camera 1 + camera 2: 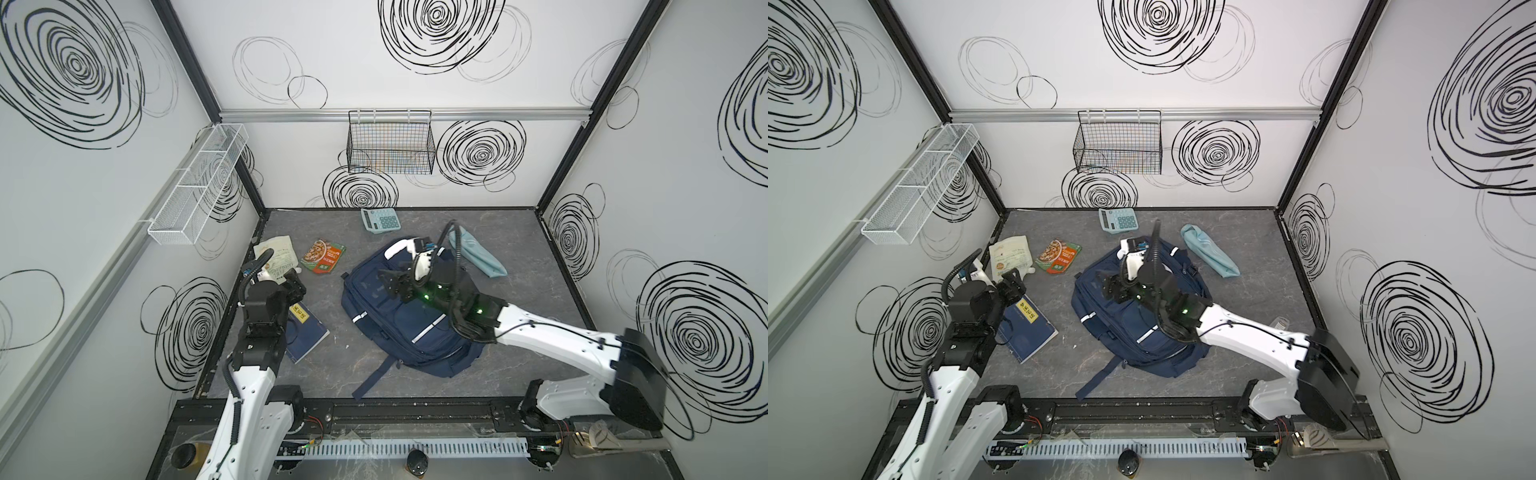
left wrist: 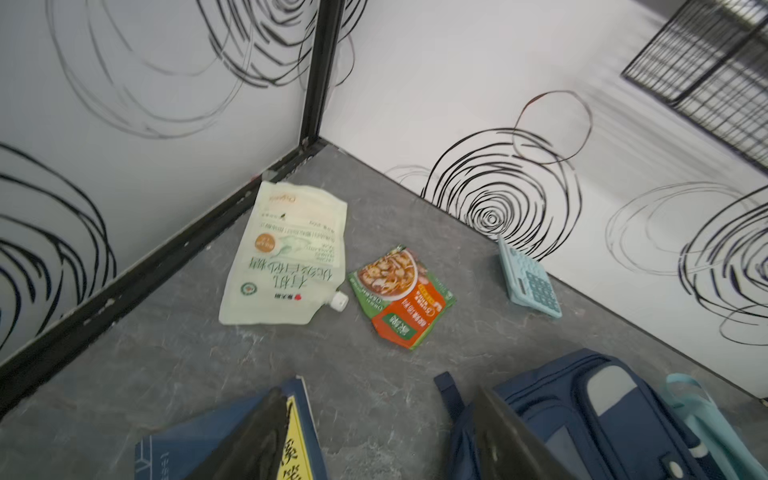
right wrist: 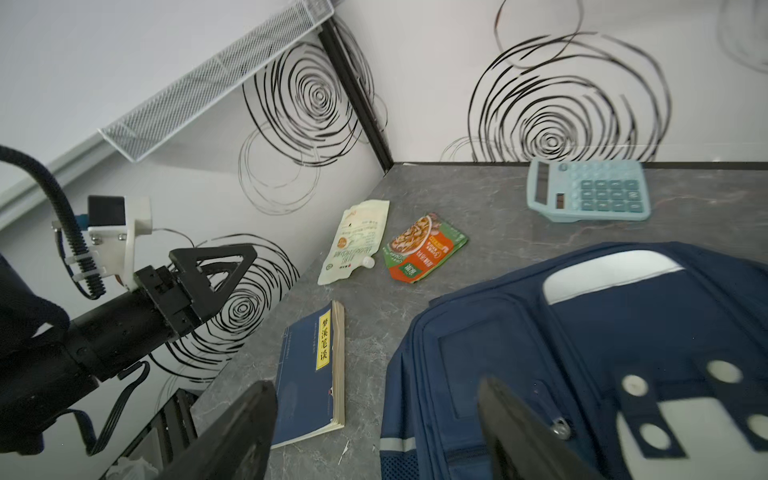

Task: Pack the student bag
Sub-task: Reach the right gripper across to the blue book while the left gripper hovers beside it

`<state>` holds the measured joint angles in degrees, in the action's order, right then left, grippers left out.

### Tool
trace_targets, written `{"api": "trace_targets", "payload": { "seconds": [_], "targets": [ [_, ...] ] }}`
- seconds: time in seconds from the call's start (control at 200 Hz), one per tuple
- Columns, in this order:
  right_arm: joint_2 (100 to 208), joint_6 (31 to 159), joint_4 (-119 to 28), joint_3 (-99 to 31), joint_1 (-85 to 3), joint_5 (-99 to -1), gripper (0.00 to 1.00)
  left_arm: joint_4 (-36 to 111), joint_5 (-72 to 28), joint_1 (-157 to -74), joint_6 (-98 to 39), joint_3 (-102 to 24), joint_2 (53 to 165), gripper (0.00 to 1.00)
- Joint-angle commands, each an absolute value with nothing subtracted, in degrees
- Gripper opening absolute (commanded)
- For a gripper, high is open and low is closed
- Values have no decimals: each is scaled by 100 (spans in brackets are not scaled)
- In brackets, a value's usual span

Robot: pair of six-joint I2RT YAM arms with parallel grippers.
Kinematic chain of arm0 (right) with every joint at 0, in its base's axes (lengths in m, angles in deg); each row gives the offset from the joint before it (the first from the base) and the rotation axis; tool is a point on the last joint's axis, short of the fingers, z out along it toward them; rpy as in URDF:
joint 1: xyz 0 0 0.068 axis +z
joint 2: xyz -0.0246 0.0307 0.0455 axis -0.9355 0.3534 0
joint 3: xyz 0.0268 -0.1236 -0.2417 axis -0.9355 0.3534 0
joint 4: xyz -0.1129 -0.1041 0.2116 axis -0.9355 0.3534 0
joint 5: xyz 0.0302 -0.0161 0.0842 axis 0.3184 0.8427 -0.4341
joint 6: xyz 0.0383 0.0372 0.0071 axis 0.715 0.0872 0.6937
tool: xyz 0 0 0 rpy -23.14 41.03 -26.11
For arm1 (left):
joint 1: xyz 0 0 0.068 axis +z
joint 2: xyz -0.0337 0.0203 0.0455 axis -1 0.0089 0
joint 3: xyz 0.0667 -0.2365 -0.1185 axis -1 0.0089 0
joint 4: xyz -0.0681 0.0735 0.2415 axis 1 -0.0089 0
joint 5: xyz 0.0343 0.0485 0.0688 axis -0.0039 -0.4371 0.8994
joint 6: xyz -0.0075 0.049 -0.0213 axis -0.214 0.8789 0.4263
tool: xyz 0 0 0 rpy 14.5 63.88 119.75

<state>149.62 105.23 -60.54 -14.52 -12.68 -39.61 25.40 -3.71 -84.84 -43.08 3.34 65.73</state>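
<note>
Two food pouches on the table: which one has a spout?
The cream-white pouch: its white cap sticks out at one corner. The orange-and-green pouch beside it shows none.

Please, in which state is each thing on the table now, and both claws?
Navy fabric backpack: lying flat, front up, no opening visible.
Blue paperback book: closed, flat.
White spouted pouch: flat, cap on.
Orange-green snack packet: lying flat.
Light blue calculator: face up.
Light blue folded umbrella: folded, lying down.
Left claw: open, empty.
Right claw: open, empty.
</note>
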Motion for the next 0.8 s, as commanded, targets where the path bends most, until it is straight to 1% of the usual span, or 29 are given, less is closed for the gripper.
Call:
{"api": "trace_targets", "payload": {
  "seconds": [0.0, 0.135, 0.265, 0.465, 0.63, 0.735, 0.795],
  "targets": [
    [15859, 10199, -6390, -2026, -931, -4175, 80, 2773, -133, -8340, -5154, 555, 6609, 82],
    [16922, 10194, -6079, -2815, -724, -4491, 80, 2713, 60, -8174, -5530, 873, 6569, 84],
    [17678, 10304, -6081, -3228, -672, -4800, 80, 2613, 214, -8096, -5752, 1118, 6474, 83],
    [18779, 10413, -5785, -4066, -651, -5306, 79, 2163, 476, -7859, -6222, 1302, 6763, 84],
    [19575, 10448, -5275, -4931, -647, -5612, 79, 2350, 59, -7580, -6364, 1585, 6915, 83],
    [19885, 10508, -5088, -5211, -650, -5750, 79, 2561, -207, -7545, -6525, 1819, 6913, 83],
    [20017, 10536, -4994, -5343, -655, -6004, 79, 2647, -373, -7517, -6553, 1915, 6943, 83]
  ]
}}
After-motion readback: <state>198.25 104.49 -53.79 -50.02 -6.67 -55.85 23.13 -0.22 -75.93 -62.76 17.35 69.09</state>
